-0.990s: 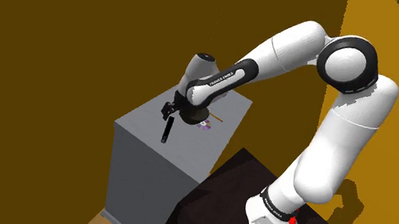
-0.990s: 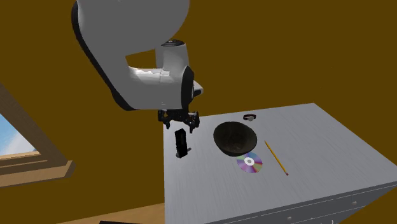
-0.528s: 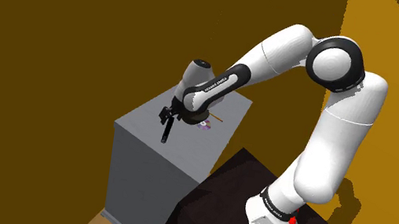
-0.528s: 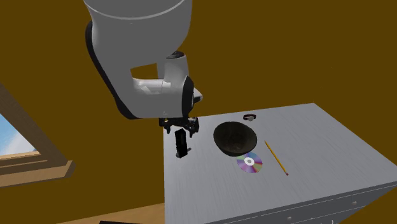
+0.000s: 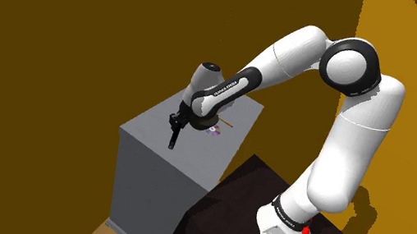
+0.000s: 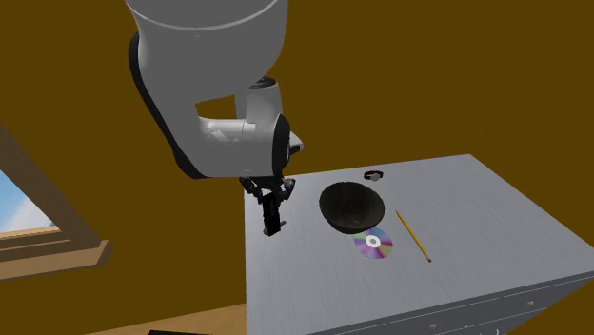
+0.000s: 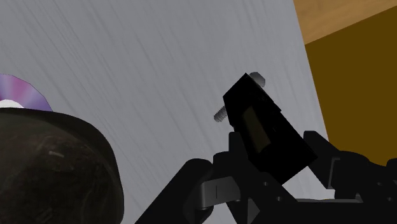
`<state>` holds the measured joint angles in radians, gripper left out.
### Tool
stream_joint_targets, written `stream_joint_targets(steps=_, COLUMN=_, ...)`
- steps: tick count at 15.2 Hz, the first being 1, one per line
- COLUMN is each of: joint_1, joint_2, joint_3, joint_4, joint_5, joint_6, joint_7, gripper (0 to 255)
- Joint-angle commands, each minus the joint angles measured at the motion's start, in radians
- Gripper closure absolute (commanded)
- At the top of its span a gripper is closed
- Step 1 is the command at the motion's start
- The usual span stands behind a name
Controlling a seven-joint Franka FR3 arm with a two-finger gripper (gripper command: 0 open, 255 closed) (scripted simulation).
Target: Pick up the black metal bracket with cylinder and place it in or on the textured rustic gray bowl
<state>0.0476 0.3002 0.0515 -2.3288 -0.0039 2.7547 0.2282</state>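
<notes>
The pincer (image 6: 270, 190) has come down and now clamps the black bracket (image 6: 272, 219), so I judge it ready for lifting.

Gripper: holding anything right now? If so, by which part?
Cannot be told. The black gripper sits around one end of the long black bracket; black on black hides any clamping.
</notes>
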Motion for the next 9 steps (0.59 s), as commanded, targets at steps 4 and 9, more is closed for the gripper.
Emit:
stream_joint_targets(steps=4, joint_1=0.000, joint_2=0.000, joint_3=0.000, joint_4=0.000, joint_5=0.000, joint_6=0.000, joint_7=0.000, gripper=255)
stream_joint_targets(steps=9, joint_1=-0.001, joint_2=-0.025, joint_3=0.002, joint_4=-0.001, joint_5=0.002, joint_6=-0.024, joint_7=-0.001, gripper=255)
